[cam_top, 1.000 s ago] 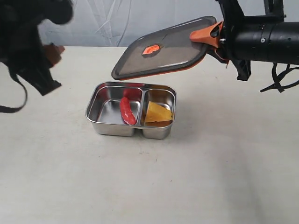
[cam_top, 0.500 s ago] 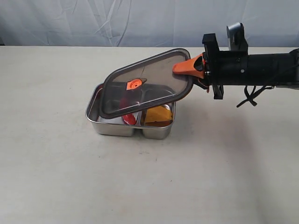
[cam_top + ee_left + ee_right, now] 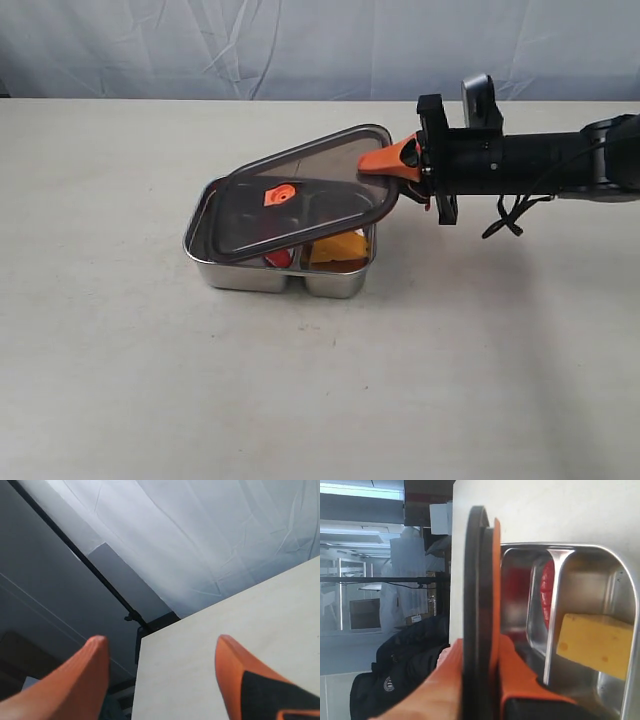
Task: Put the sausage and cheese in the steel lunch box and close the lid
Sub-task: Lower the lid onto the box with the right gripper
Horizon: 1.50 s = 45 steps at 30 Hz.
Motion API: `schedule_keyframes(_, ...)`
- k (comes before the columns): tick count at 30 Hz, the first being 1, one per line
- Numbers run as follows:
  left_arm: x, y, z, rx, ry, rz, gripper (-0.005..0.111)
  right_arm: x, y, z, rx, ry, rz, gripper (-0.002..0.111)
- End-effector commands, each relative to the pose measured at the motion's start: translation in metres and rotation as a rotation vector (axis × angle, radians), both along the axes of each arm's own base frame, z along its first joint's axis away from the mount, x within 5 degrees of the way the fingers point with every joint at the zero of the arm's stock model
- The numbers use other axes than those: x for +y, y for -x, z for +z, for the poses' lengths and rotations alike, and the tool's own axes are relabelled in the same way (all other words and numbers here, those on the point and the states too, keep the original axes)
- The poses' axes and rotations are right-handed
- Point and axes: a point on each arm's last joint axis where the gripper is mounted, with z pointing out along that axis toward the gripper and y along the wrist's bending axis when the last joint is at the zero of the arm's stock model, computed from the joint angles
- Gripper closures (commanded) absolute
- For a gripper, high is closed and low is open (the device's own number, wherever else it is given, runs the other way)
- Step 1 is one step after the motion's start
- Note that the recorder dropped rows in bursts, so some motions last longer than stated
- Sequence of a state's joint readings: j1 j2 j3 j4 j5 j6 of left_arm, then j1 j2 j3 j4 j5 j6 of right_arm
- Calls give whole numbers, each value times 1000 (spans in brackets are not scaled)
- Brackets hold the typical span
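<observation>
R gripper (image 3: 398,163) clamped on rt edge of lid (image 3: 300,195), lid tilted over steel lunch box (image 3: 235,272), low end at its left rim, sausage (image 3: 278,258) left compt, cheese (image 3: 340,250) rt compt, both under lid, L gripper (image 3: 160,675) spread wide, empty, jacket logo (image 3: 388,684) too small to read

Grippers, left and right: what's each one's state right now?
Left gripper: open, holding nothing.
Right gripper: closed on the edge of the lid, which sits tilted over the steel lunch box.

Lid (image 3: 322,182) lower (tilted over lunch box (image 3: 240,273))
</observation>
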State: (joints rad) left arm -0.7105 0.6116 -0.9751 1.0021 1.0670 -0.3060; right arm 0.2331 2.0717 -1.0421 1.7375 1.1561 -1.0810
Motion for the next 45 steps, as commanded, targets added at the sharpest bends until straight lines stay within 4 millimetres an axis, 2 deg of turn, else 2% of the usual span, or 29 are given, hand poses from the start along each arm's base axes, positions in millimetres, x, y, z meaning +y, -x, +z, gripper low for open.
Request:
schedule_keyframes(1,3,2,2,-17,-3,12,48,13,4,-6,2,3,32,109)
schedule_keyframes(10,3,2,1,-11,-4,19,48,13,3,-8,22,25,13,107)
schedule_keyframes(16,3,2,1,-11,-4,19,48,12,7,-11,38,58,54,72)
schedule_keyframes(17,3,2,1,-11,-4,19,48,11,7,-12,37,64,61,70)
schedule_keyframes(22,3,2,1,-11,1,19,48,11,10,-14,43,88,93,72)
schedule_keyframes(28,3,2,1,-8,2,20,48,10,12,-7,17,110,123,72)
schedule_keyframes(34,2,2,0,2,14,13,48,9,11,5,-27,133,111,64)
schedule_keyframes(41,2,2,0,3,15,12,48,4,15,4,-32,240,145,64)
schedule_keyframes(45,2,2,0,3,15,12,48,4,16,4,-34,246,152,64)
